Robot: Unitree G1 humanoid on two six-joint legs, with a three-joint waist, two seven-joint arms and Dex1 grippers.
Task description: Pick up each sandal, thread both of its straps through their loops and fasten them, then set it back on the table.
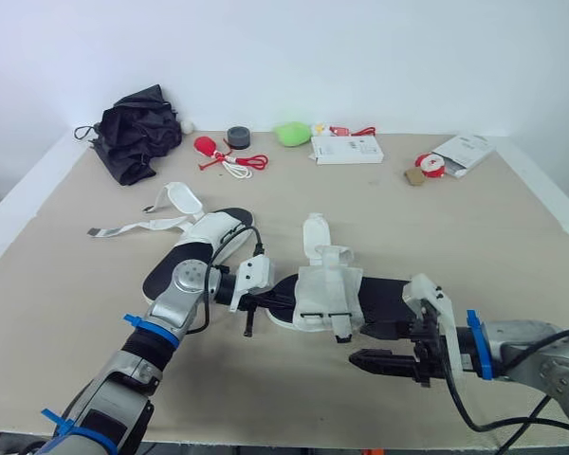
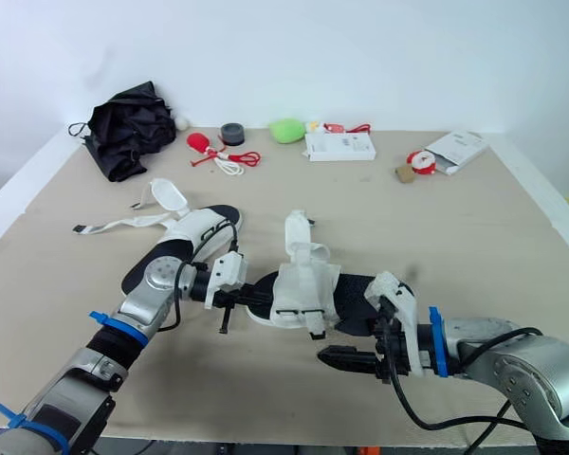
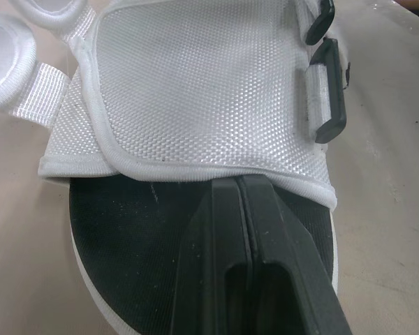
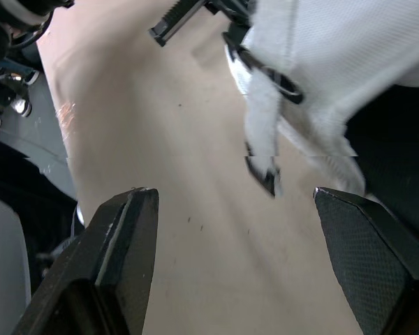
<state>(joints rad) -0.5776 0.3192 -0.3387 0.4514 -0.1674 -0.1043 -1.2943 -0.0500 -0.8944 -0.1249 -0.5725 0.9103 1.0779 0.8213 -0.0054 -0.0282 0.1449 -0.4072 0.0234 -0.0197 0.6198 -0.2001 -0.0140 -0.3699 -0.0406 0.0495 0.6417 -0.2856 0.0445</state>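
Your right gripper (image 4: 235, 199) is wide open and empty, low over the table (image 1: 474, 246), just beside the sandal (image 1: 332, 299). Close it only on the loose strap end (image 4: 264, 164), not on the upper. Your left gripper (image 3: 239, 183), fingers pressed together, rests at the toe end. The sandal's long axis runs left to right, with the toe probably leftward.

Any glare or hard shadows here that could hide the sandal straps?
Left eye view: even light, soft shadows under the nearer white mesh sandal with black footbed on the beige table, no glare. Left wrist view: mesh bright, not washed out. Right wrist view: the sandal's white strap casts a faint shadow; small glint by the table edge.
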